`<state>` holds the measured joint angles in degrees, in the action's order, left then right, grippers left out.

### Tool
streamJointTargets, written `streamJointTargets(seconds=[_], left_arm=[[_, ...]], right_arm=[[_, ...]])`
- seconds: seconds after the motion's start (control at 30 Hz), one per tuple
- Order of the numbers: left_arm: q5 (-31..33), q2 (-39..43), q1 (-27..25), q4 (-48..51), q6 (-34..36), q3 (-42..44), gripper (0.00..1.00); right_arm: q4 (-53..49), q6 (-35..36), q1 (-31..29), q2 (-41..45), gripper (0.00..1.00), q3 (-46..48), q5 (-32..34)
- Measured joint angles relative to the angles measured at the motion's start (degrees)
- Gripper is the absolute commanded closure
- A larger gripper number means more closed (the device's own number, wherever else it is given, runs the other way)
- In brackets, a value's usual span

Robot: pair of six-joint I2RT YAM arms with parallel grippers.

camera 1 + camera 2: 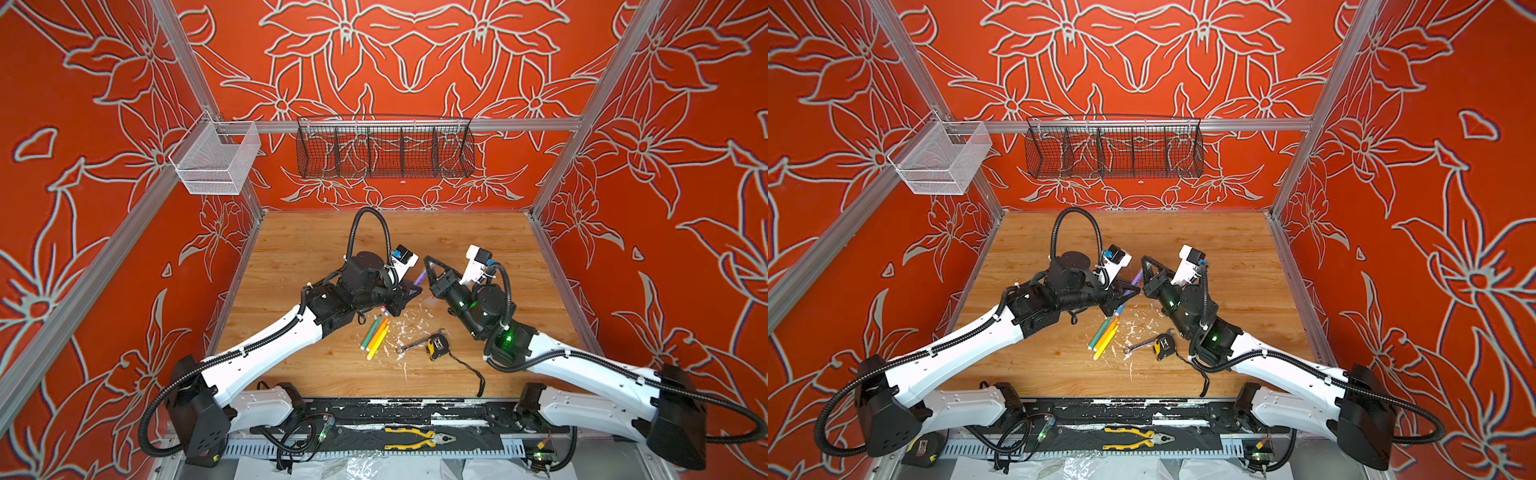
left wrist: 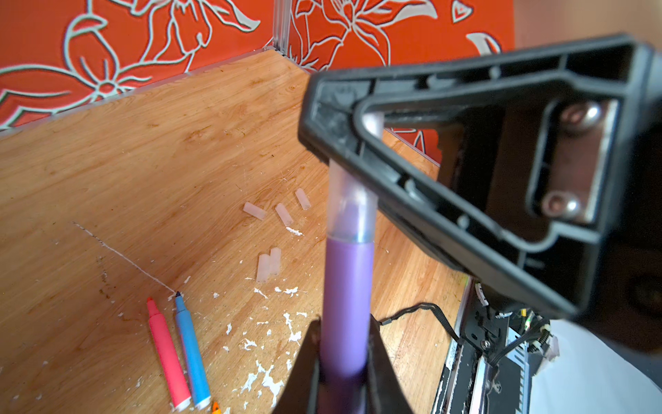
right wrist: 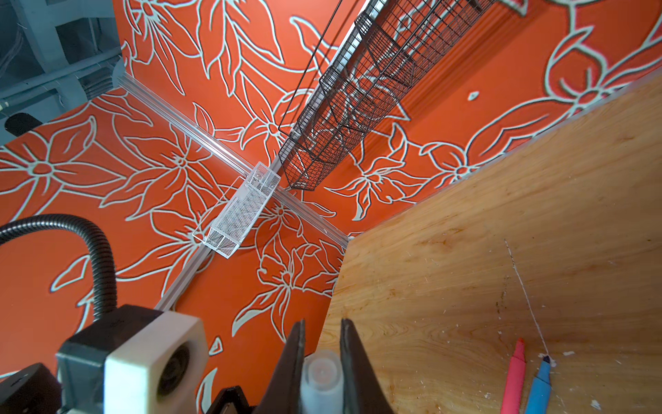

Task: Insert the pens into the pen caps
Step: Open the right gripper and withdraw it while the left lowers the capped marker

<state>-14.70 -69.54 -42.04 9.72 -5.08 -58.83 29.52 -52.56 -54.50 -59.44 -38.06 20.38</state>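
Where the wood (image 1: 316, 257) lies nearest me, green, orange and yellow pens (image 1: 377, 336) lie loose. At one o'clock from them the left gripper (image 2: 344, 358) clamps the purple pen (image 2: 345, 286); the right gripper (image 3: 322, 344) pinches a cap (image 3: 321, 372) (it sits over the pen's tip). Spare caps (image 2: 284, 214) dot the wood.

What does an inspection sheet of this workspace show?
Surface: wooden tabletop, scattered white paint flecks.
Job's things: purple felt-tip pen, translucent plastic cap on its tip; five loose caps; pink pen, blue pen uncapped; green pen, orange pen, yellow pen.
Clutter: silver wrench, yellow-black tape measure, yellow-handled pliers.
Grippers: left gripper shut on purple felt-tip pen; right gripper shut on translucent plastic cap.
Cables: black corrugated hose over left arm.
Surroundings: orange floral walls, black wire basket, white mesh basket.
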Motion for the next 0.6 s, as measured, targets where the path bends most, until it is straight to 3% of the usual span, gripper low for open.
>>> streamJointTargets(seconds=[0.03, 0.1, 0.23, 0.47, 0.6], left_arm=[[-0.3, 0.6, 0.0, -1.0, 0.5, 1.5, 1.0], [5.0, 1.6, 1.5, -6.3, -0.6, 4.0, 1.0], [15.5, 5.1, 6.8, -12.1, -3.0, 8.4, 1.0], [26.1, 8.2, 6.5, -6.0, -9.2, 16.3, 1.0], [29.7, 6.0, 8.0, 0.0, -13.8, 18.4, 1.0]], right_arm=[[-2.1, 0.4, -0.3, 0.6, 0.69, -0.4, 0.1], [-9.1, 1.6, -2.4, 2.8, 0.53, -0.5, -2.2], [-23.7, 5.3, -4.1, 9.9, 0.34, -0.5, -3.2], [-35.8, 11.8, -2.8, 25.1, 0.13, 0.3, 7.0], [-41.8, 16.0, -1.8, 28.3, 0.04, 1.0, 16.5]])
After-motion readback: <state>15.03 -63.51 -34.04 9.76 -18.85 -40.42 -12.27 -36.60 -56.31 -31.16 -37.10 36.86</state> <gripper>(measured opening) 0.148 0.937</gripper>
